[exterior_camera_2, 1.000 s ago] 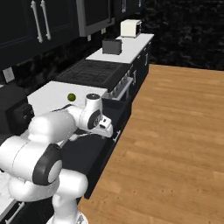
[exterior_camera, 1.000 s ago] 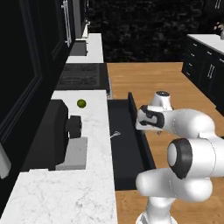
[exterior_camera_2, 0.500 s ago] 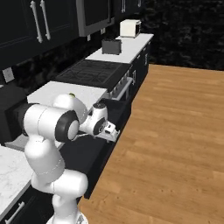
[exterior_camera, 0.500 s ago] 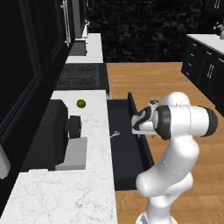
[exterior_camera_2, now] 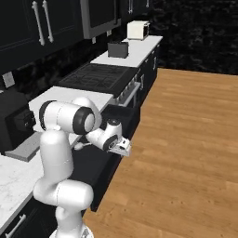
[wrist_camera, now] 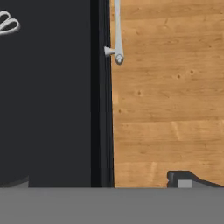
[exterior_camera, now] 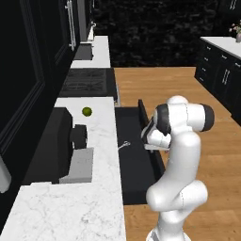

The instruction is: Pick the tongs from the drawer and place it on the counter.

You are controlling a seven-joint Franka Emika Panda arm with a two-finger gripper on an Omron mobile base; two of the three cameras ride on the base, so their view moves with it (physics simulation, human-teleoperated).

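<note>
Counter (exterior_camera: 101, 141): white marble look with faint grey veining, smooth, slight sheen. Drawer (exterior_camera: 133, 164), set against the counter's front edge: flat black interior, matt, no visible texture; low walls the same dull black. Tongs (exterior_camera: 124, 145), in the drawer close to the counter: bright silver metal, polished; the looped end (wrist_camera: 8, 24) reads as thin shiny wire. Drawer handle (wrist_camera: 117, 33), on the drawer front away from the counter: pale brushed metal. Floor (exterior_camera_2: 186, 139) beyond the drawer: warm wood boards, visible grain, satin finish. Coffee machine (exterior_camera: 59, 146) on the counter: matt black body, grey dull tray. Green ball (exterior_camera: 86, 111) on the counter: smooth, slightly glossy.
</note>
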